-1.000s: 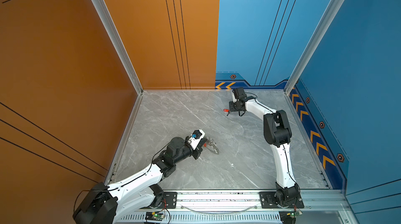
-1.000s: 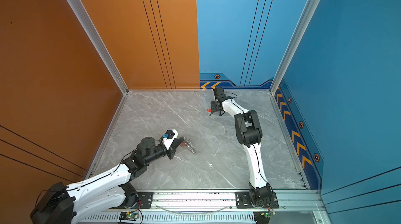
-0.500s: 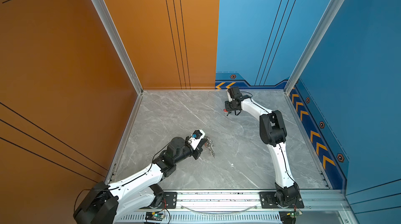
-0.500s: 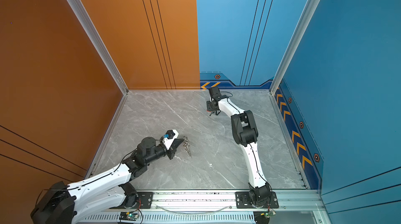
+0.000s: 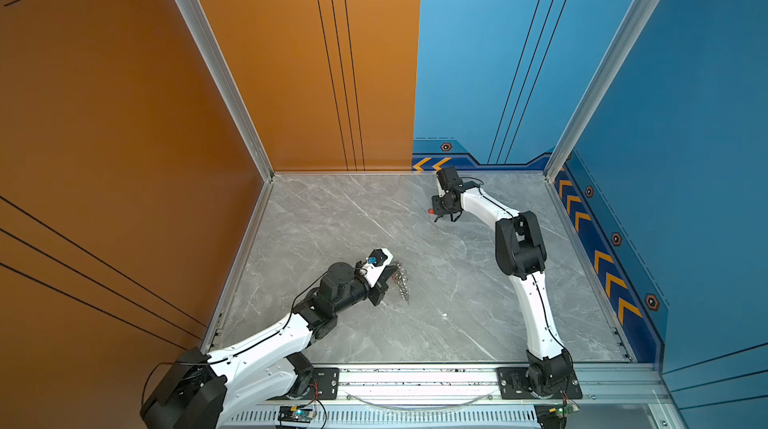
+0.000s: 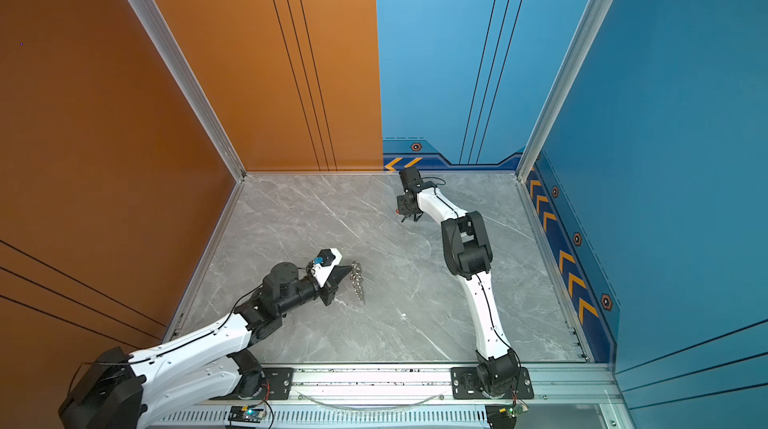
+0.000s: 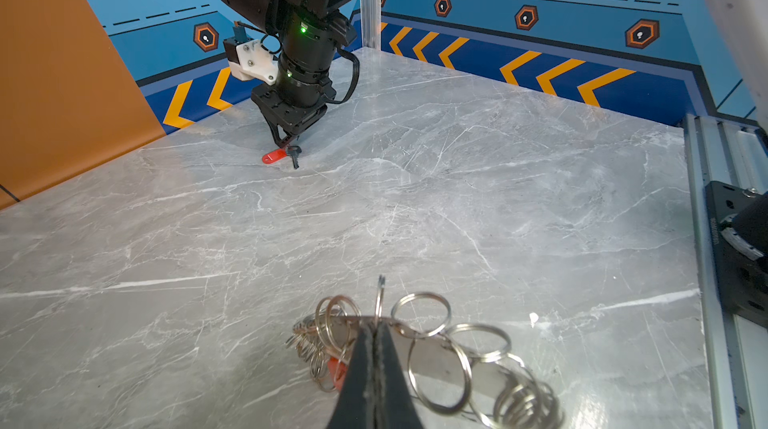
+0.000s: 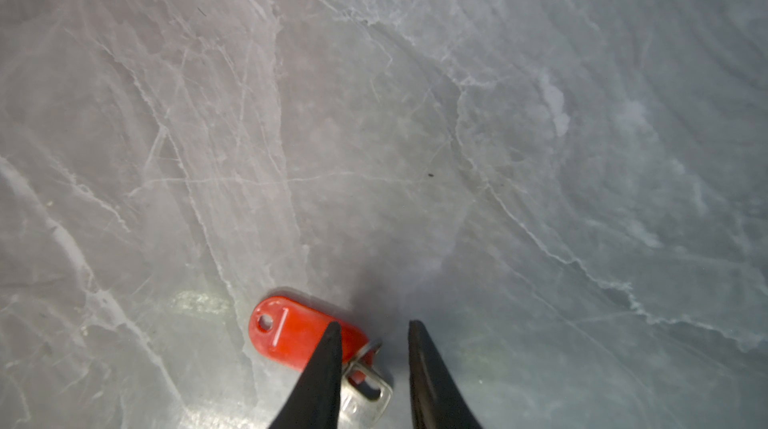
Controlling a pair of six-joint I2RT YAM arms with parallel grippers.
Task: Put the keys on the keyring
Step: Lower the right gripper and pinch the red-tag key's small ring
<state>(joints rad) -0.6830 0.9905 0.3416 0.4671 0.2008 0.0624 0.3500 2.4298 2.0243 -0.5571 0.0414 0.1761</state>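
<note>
Grey marble table (image 5: 332,219), boxed in by orange and blue walls (image 5: 291,73). The right gripper (image 8: 374,325) stood tip-down over the loose key (image 8: 368,393), jaws apart and closed on nothing. The key's metal head lay in the gap, tight against one finger (image 8: 329,352) and clear of the other. Its red tag (image 8: 291,331) trailed out past that finger, long axis slanting across the line on which the jaws would close.

The right arm was plainly the nearer one — the left gripper (image 7: 374,335) sat well apart, jaws together and clamped on the keyring (image 7: 436,348), whose loose rings fanned out to either side of the tips. A pinch on the head rather than the tag looked the likelier next move.

Only the right wrist view showed the gap and the head inside it; in both top views the tag was a mere red speck beside the fingers. Only the left wrist view showed a second red tag (image 7: 336,368) — tucked among the rings beside the shut jaws.
</note>
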